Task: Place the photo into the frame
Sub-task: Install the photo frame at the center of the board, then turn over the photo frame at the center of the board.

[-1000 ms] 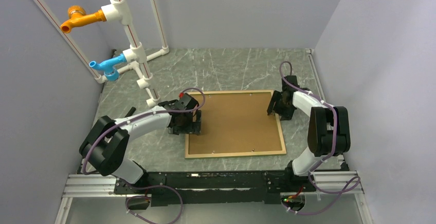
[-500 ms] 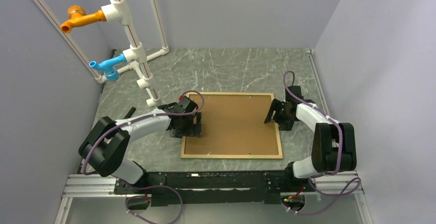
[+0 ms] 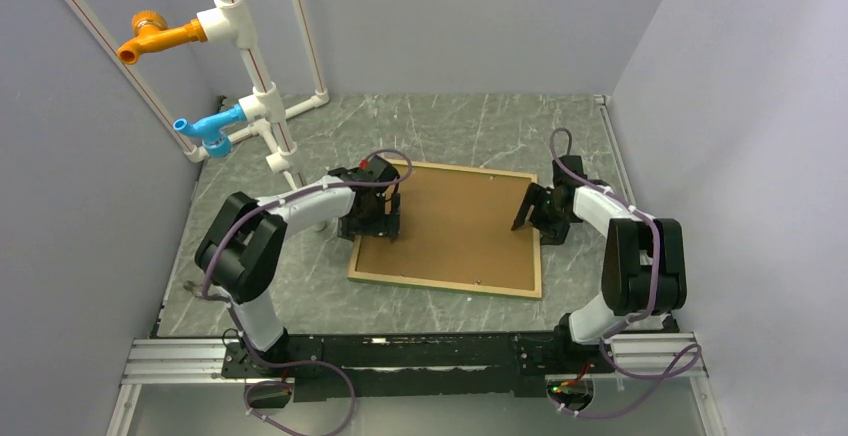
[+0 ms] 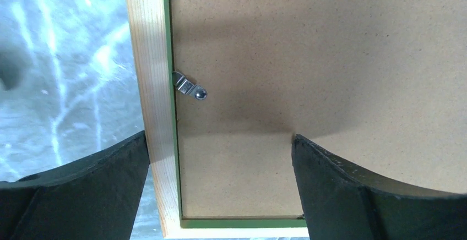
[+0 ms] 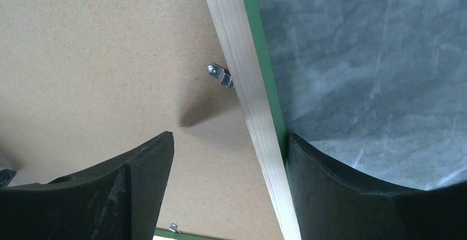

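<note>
The frame [image 3: 440,285] lies flat on the table, pale wood rail up, slightly skewed. A plain brown backing board [image 3: 455,226] fills it. The photo is hidden. My left gripper [image 3: 375,224] stands open astride the frame's left rail [image 4: 151,113], one finger [image 4: 71,196] outside the rail, the other [image 4: 380,196] over the board, near a metal clip [image 4: 189,87]. My right gripper [image 3: 535,218] stands open astride the right rail [image 5: 248,97]. Its outer finger [image 5: 358,196] sits against the green outer edge and the other hangs over the board [image 5: 110,58], beside a clip [image 5: 219,75].
A white pipe rack [image 3: 262,106] with an orange tap [image 3: 150,38] and a blue tap [image 3: 205,128] stands at the far left, close to the left arm. Grey walls close in on both sides. The marbled tabletop [image 3: 450,131] stretches beyond the frame.
The frame has slid left and away and turned a little clockwise. Both grippers moved with its side rails, the left one farther from the arm bases. The right jaws widened.
</note>
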